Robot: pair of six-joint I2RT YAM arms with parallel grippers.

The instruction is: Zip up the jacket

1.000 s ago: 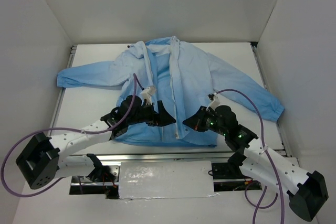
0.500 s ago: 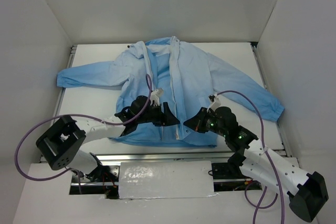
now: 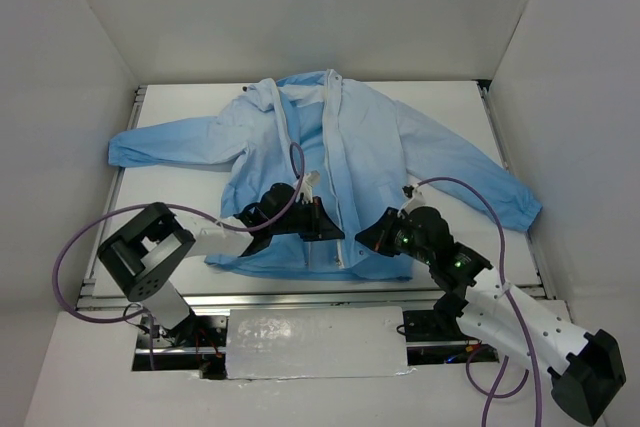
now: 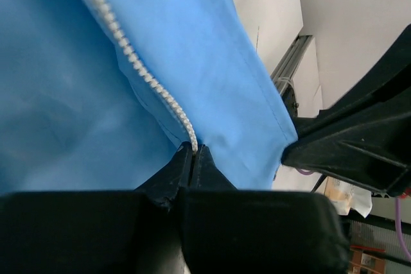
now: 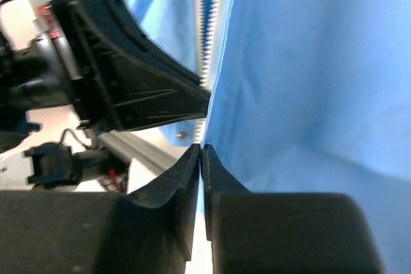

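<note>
The light-blue jacket [image 3: 375,137] lies flat on the table, front up, its white zipper [image 3: 330,167] running down the middle and unzipped. My left gripper [image 3: 338,231] is at the bottom of the zipper near the hem. In the left wrist view it [image 4: 194,152] is shut, with the lower end of the zipper teeth [image 4: 131,59] pinched between its tips. My right gripper [image 3: 362,240] is just to the right, on the same front panel. In the right wrist view its [image 5: 201,151] jaws stand a thin slit apart, and the jacket's edge [image 5: 221,94] runs down into that slit.
The two grippers nearly touch at the hem; the left gripper's black body [image 5: 128,88] fills the right wrist view's left side. The sleeves [image 3: 160,144] spread out to both sides. A metal rail [image 3: 300,297] borders the table's near edge, and white walls enclose it.
My left arm has swung right along the hem to the zipper's bottom and shut on it. The right gripper has moved a little down and to the right, and its jaws have parted slightly.
</note>
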